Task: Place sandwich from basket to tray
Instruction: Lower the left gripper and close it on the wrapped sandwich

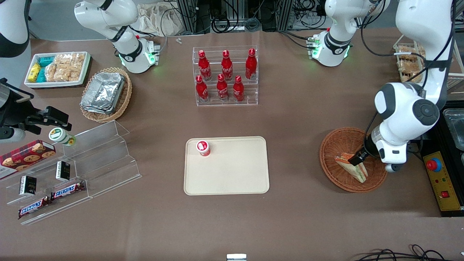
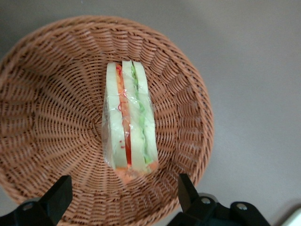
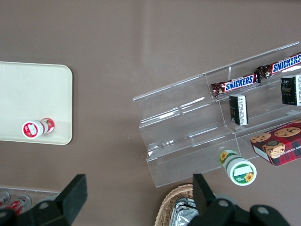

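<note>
sandwich in basket, end effector above

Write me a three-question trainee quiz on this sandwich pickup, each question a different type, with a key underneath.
1. True or false: the sandwich already lies on the tray.
2. Multiple choice: the pincer is (A) shut on the sandwich, (B) open above the basket, with the sandwich between its fingers in the wrist view, (C) parked over the tray.
3. Short answer: what already stands on the tray?

Key
1. False; it lies in the basket.
2. B
3. A small red and white cup, on the part of the tray farther from the front camera.
</note>
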